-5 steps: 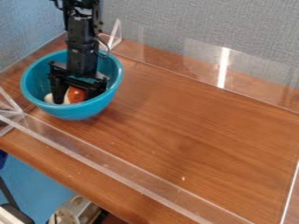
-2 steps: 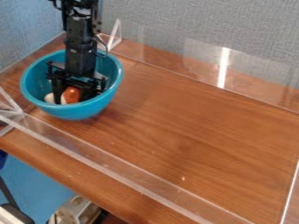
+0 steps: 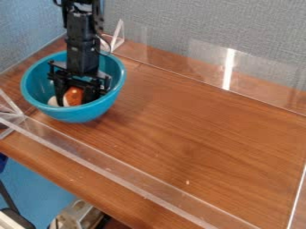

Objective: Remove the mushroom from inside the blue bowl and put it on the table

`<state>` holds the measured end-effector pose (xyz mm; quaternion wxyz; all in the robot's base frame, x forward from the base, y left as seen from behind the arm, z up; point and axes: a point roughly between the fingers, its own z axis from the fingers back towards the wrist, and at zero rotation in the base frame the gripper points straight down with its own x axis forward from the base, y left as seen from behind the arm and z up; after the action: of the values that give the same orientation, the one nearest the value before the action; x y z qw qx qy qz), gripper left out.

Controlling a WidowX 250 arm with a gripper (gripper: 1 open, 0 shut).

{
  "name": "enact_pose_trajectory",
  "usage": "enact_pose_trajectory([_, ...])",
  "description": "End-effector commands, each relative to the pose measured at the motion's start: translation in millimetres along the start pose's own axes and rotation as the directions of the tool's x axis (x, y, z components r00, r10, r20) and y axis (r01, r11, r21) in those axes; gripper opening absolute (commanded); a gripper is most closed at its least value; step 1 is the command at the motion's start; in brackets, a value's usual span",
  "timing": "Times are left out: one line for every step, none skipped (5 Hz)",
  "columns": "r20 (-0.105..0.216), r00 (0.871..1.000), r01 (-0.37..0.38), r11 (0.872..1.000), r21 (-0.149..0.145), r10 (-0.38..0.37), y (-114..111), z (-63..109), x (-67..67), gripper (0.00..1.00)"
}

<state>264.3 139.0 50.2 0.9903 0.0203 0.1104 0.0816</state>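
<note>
Camera view: pincer (image 3: pixel 75 92) clamped on mushroom (image 3: pixel 75 94) inside blue bowl (image 3: pixel 36 100), bowl on table (image 3: pixel 203 125).

I count one bowl (image 3: pixel 46 104), turquoise blue, at the far left of the table (image 3: pixel 203 125). One mushroom (image 3: pixel 75 94) sits inside it, orange-brown capped. There is one table, brown wood grain. One arm (image 3: pixel 81 31) is mine, black, ending in one gripper (image 3: pixel 77 91) with two fingers (image 3: pixel 56 86). Clear acrylic walls (image 3: pixel 143 174) edge the table; I can make out at least three, along the front, left and back.
</note>
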Motion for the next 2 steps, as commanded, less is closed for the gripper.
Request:
enact_pose_trajectory([0.081,0.997,-0.003,1.000,0.016,0.002,0.0,30.8,-3.4,0.00])
enact_pose_trajectory([0.103,0.995,-0.003,1.000,0.018,0.001,-1.4,42.0,-7.3,0.00])
